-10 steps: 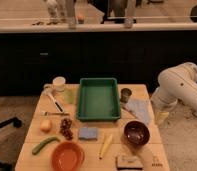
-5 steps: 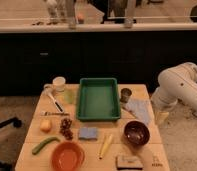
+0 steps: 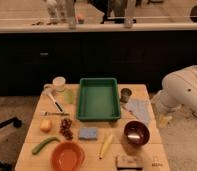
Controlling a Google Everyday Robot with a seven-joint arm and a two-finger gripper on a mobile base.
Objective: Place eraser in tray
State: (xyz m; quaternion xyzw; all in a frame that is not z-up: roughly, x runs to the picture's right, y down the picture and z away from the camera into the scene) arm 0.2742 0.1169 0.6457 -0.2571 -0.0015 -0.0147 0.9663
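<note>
The eraser, a small block with a pale top and a dark base, lies at the front right corner of the wooden table. The green tray stands in the middle of the table toward the back, with nothing inside that I can make out. My white arm is folded beside the table's right edge. The gripper hangs high at that edge, well away from both the eraser and the tray, and it holds nothing that I can see.
An orange bowl, a blue-grey sponge, a banana and a dark bowl fill the front. Grapes, a white cup and a knife lie left. A metal cup and a cloth sit right of the tray.
</note>
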